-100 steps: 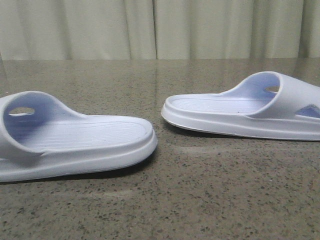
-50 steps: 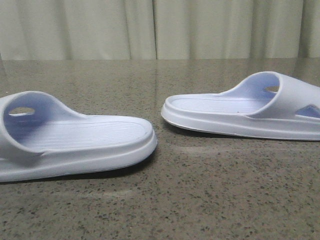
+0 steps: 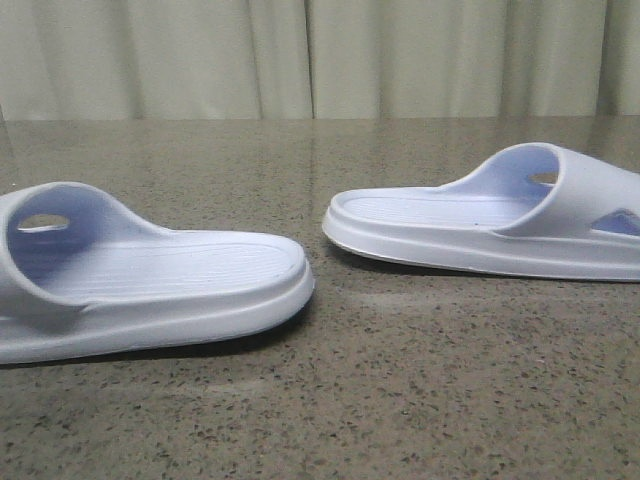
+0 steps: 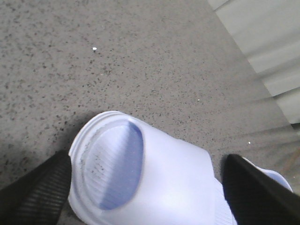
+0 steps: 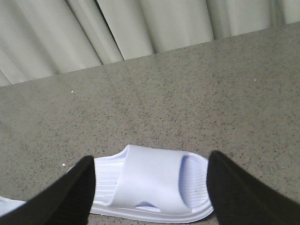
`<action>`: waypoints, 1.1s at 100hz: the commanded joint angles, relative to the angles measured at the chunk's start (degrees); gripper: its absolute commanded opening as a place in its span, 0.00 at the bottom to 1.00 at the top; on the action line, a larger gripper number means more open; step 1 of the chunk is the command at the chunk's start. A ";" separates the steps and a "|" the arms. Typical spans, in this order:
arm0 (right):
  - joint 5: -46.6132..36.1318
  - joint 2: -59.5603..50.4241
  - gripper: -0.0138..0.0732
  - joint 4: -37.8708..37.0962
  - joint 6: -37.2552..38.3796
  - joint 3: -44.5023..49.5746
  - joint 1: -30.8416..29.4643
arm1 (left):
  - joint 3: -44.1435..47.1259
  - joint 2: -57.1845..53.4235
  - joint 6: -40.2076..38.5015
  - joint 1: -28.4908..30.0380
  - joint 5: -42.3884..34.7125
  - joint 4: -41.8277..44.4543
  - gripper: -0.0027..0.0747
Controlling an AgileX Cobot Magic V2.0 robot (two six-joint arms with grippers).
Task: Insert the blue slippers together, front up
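your front view shows both blue slippers flat on the table (image 3: pixel 400 400), left slipper (image 3: pixel 150 275) and right slipper (image 3: pixel 490 215) apart, no arms. only the wrist views show your left gripper (image 4: pixel 145 187) and right gripper (image 5: pixel 150 187), each spread wide, straddling a slipper.

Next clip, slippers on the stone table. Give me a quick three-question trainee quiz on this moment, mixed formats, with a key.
1. True or false: the left slipper and the right slipper touch each other.
2. Multiple choice: how do both slippers lie on the table? A) soles down B) upside down C) stacked
3. Short answer: in the wrist views, is either slipper gripped?

Key:
1. False; bare table shows between their heels.
2. A
3. No. The left gripper and right gripper are both open, fingers either side of a slipper without closing on it.
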 commanded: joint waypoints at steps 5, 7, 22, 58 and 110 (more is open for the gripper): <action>-4.36 0.99 0.66 0.71 0.00 -2.01 0.08 | -0.10 0.61 -2.29 -0.10 -4.86 -1.25 0.79; -4.36 0.99 0.66 0.71 0.00 -2.01 0.08 | -0.05 0.61 -2.66 -0.10 -4.86 -1.25 0.79; -4.36 0.99 0.66 0.71 0.00 -2.01 0.08 | 0.25 0.61 -3.69 -0.10 -5.11 -1.25 0.79; -4.36 0.99 0.66 0.71 0.00 -2.01 0.08 | 2.67 0.61 -6.43 -0.10 -6.50 -1.47 0.79; -4.04 0.99 0.66 0.71 0.00 -2.01 0.08 | 2.70 7.06 -7.54 -0.20 -7.01 -3.80 0.79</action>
